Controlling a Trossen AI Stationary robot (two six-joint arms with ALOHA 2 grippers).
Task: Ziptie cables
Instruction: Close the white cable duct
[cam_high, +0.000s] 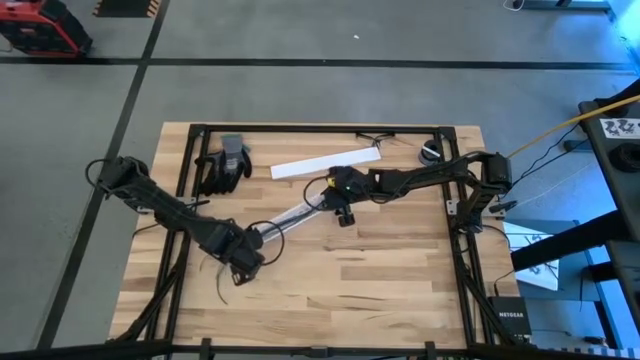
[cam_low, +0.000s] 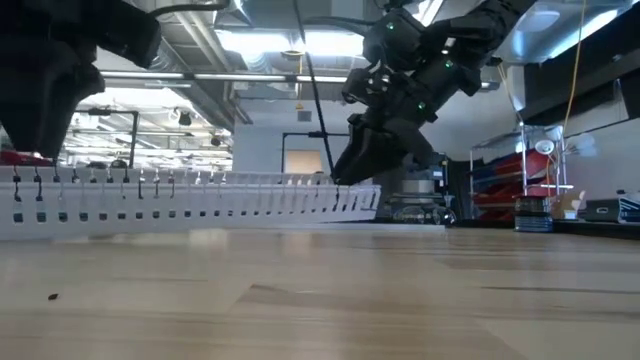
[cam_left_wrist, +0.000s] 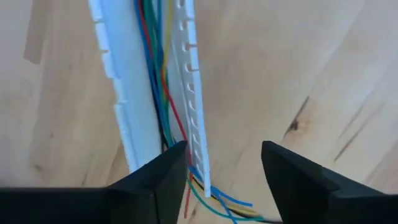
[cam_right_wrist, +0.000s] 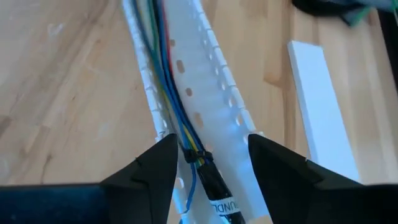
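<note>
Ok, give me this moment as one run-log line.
left gripper: open, over channel end | right gripper: open, over channel's other end | cables: lying in channel, unheld

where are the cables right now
The cables, thin coloured wires, lie inside the white slotted channel that runs diagonally across the middle of the table in the high view, between the left gripper and the right gripper.

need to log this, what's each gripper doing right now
left gripper: open, straddling the channel's end, holding nothing
right gripper: open over the wires, holding nothing
</note>
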